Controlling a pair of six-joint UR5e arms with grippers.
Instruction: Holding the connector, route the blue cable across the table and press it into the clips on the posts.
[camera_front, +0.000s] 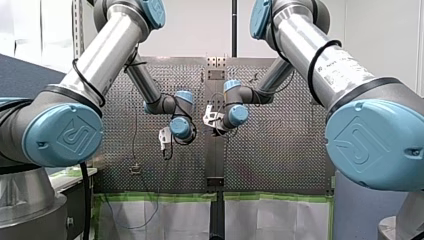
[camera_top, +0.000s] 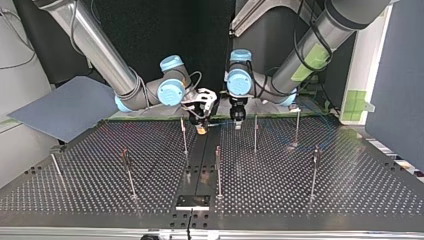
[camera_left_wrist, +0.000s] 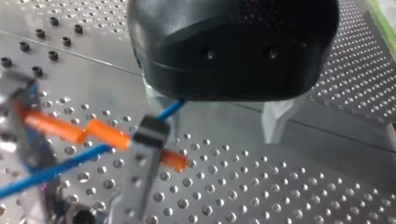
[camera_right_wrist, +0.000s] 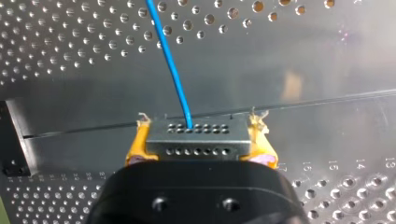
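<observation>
Right gripper (camera_right_wrist: 200, 149): yellow pads (camera_right_wrist: 135, 147) clamped on both sides of the connector (camera_right_wrist: 196, 133). Blue cable (camera_right_wrist: 170, 65) leaves the connector's top face and runs straight ahead. Left gripper (camera_left_wrist: 218, 112): fingers (camera_left_wrist: 278, 122) apart, cable passing close beside one of them. Judgement: grip firmly, draw the cable taut without kinking, then lower it squarely into the clip on the post (camera_top: 184, 136) just beside the left gripper.

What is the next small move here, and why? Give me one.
Probably close my left gripper on the blue cable: its fingers stand apart with the cable running between them, near one finger, while my right gripper is clamped on the connector. A second grip would let both arms steer it toward the posts.
</observation>
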